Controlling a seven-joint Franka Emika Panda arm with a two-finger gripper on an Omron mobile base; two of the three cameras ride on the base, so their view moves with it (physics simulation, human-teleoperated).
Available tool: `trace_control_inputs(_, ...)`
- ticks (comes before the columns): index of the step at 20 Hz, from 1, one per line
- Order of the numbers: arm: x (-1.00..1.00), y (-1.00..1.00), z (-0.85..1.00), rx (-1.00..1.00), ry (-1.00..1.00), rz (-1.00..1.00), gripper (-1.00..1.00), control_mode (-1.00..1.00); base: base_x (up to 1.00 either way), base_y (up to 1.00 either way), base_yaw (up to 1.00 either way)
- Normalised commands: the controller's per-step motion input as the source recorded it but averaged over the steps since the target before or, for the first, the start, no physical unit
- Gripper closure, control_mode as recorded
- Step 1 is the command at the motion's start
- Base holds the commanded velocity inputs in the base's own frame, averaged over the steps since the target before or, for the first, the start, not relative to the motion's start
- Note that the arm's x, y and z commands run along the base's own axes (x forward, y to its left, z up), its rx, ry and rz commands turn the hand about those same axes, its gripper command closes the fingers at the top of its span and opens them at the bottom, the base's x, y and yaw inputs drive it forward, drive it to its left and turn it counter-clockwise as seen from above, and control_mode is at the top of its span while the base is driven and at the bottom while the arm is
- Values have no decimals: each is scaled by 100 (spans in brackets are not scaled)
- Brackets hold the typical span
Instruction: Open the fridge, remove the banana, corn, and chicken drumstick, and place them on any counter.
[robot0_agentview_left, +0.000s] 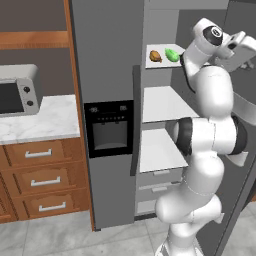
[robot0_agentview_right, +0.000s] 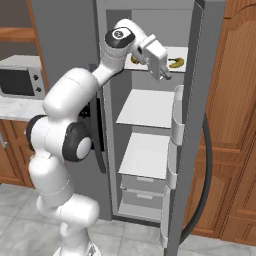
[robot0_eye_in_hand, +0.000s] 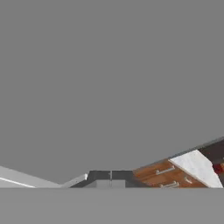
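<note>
While the arm reaches up into the open right side of the fridge (robot0_agentview_left: 107, 75), the gripper (robot0_agentview_right: 165, 76) hangs closed and empty in front of the top shelf (robot0_agentview_right: 176, 50), its fingers pressed together and pointing down and toward the open door (robot0_agentview_right: 192, 125). Just behind the hand, the banana (robot0_agentview_right: 176, 62) lies near the right edge of that shelf. In the left base view, the chicken drumstick (robot0_agentview_left: 155, 56) sits at the shelf's left front corner with the corn (robot0_agentview_left: 172, 55) just beside it to the right, close but apart. The shelves below are bare white. Left of the fridge, the counter (robot0_agentview_left: 50, 120) carries a microwave (robot0_agentview_left: 19, 90) toward its back edge, over wooden drawers (robot0_agentview_left: 42, 180).
</note>
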Motion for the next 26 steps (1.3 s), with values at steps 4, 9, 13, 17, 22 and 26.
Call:
trace_control_inputs(4, -6, 69, 7, 9, -38, 13, 100, -100, 0, 0, 0)
trace_control_inputs(9, -17, 77, -6, 13, -39, 19, 100, -100, 0, 0, 0)
trace_control_inputs(13, -35, 78, -31, 12, -42, 32, 100, -100, 0, 0, 0)
trace_control_inputs(17, -36, 73, -18, 3, -19, 48, 100, -100, 0, 0, 0)
trace_control_inputs(22, -35, 66, -11, 0, -2, 57, 100, -100, 0, 0, 0)
trace_control_inputs(26, -7, 37, -6, 1, 7, 46, 100, -100, 0, 0, 0)
